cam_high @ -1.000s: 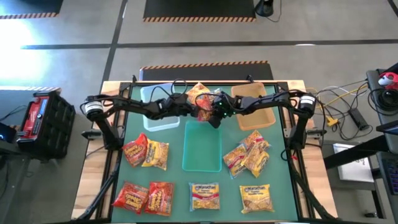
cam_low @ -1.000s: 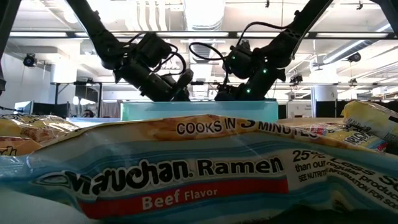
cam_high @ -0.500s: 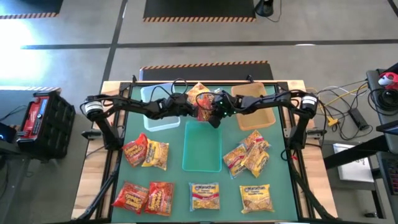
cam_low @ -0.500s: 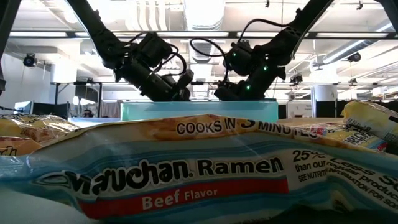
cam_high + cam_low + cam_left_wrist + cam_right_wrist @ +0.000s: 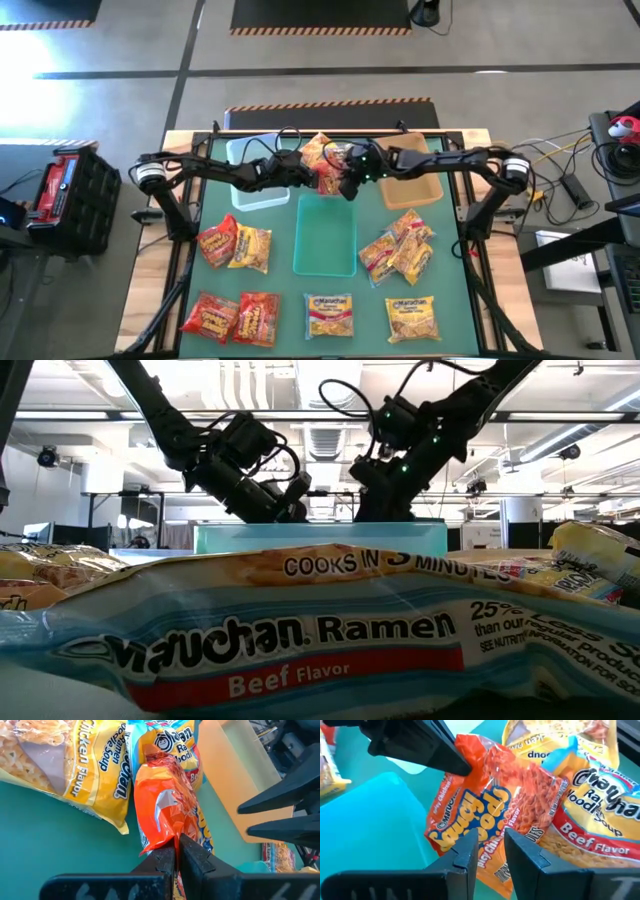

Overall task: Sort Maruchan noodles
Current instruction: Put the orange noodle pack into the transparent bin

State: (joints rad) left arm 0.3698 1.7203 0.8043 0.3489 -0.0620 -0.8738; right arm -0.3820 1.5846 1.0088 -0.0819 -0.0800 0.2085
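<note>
One orange packet [image 5: 167, 815] now pinched at one end, back centre of the worktop [image 5: 210, 200]
Your left gripper [image 5: 176, 851] has snapped from wide to fully closed on the packet's crimped edge within the last second, while your right gripper [image 5: 489, 851] has lifted a little in the low view with its fingers slightly apart, clear of the packet; you likely have a handover toward the teal bin [image 5: 325, 235] just in front. Remaining Maruchan noodles [image 5: 235, 247] lie spread over the front half, apart from two packets beside the held one. Legible print: "Chicken Flavor" and "Soup" on the yellow packet [image 5: 75, 765]; "Ramen Noodle Soup, Beef Flavor" on its neighbour [image 5: 592, 815]; "Maruchan Ramen, Beef Flavor, Cooks in 3 minutes" on the nearest packet [image 5: 300, 640] in the low view
</note>
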